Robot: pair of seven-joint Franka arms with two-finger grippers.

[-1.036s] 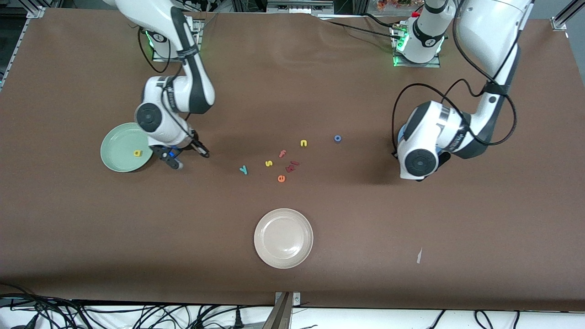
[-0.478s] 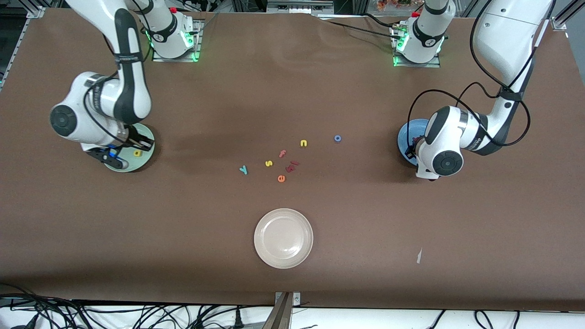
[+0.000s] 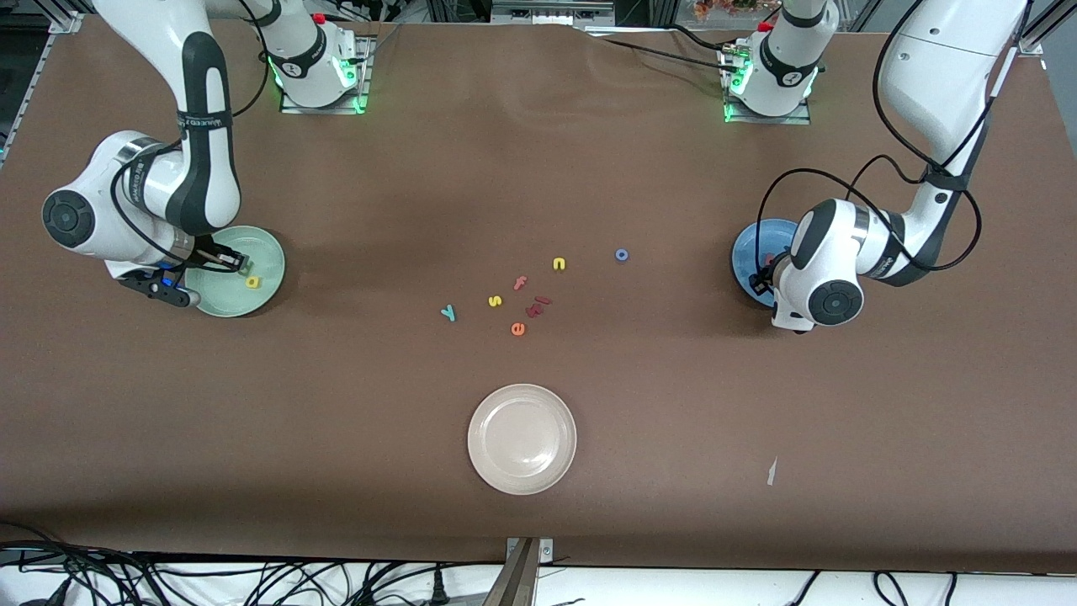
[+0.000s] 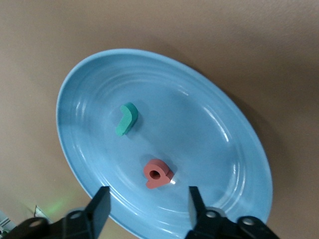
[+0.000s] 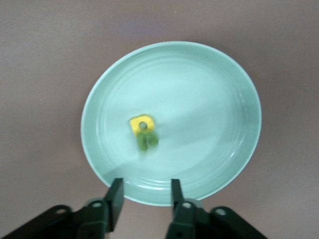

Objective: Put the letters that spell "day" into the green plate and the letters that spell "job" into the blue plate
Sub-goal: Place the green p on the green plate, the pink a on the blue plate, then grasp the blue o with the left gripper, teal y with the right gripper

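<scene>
front view: my right gripper (image 3: 220, 259) hangs over the green plate (image 3: 261, 248) at the right arm's end of the table; a yellow letter (image 3: 252, 282) lies in that plate. my left gripper (image 3: 764, 276) hangs over the blue plate (image 3: 749, 248) at the left arm's end. between the plates, on the table: teal y (image 3: 448, 313), yellow s (image 3: 495, 300), yellow n (image 3: 559, 264), blue o (image 3: 622, 254), pink f (image 3: 520, 283), orange e (image 3: 517, 329), dark red pieces (image 3: 537, 305). a white plate (image 3: 522, 438) sits nearer the camera.

left wrist view: my left fingers (image 4: 100, 211) stand apart, holding nothing. the blue plate (image 4: 89, 89) holds a teal j (image 4: 126, 119) and a red b (image 4: 158, 173), set apart from each other.

right wrist view: my right fingers (image 5: 115, 197) stand apart, empty. the green plate (image 5: 214, 89) holds the yellow letter (image 5: 141, 124) with a dark green letter (image 5: 147, 141) touching it.
</scene>
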